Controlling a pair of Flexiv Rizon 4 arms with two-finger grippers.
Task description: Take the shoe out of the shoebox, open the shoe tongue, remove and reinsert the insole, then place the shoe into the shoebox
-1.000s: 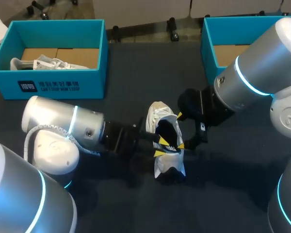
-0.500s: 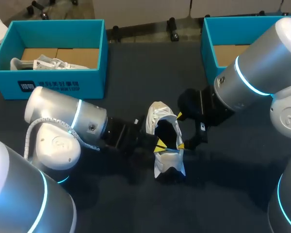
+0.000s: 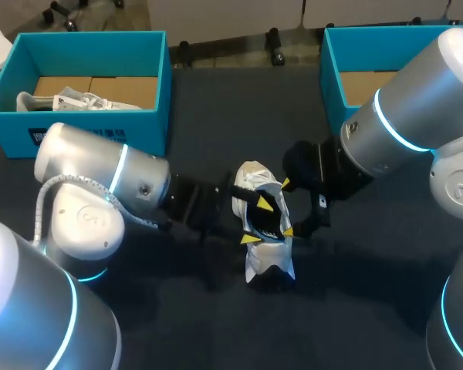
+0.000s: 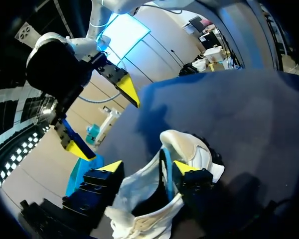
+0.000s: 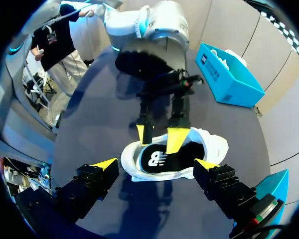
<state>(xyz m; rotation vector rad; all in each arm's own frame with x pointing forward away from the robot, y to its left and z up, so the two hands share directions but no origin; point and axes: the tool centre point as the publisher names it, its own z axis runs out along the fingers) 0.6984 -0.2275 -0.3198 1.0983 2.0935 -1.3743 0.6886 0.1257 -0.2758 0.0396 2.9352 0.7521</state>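
Sitting upright in the middle of the frame, the white shoe [image 3: 268,258] is out on the dark table [image 3: 370,301], opening facing up, black insole [image 5: 162,157] showing inside. My left gripper [image 3: 256,222] is in from the left side, fingers apart and straddling the shoe's side wall, one tip over the opening, one outside it. My right gripper [image 3: 287,208] hovers just right of the shoe, fingers spread wide. Upper left there's a teal shoebox [image 3: 92,131] with another white shoe [image 3: 81,100] in it, and a second teal shoebox [image 3: 332,69] upper right.
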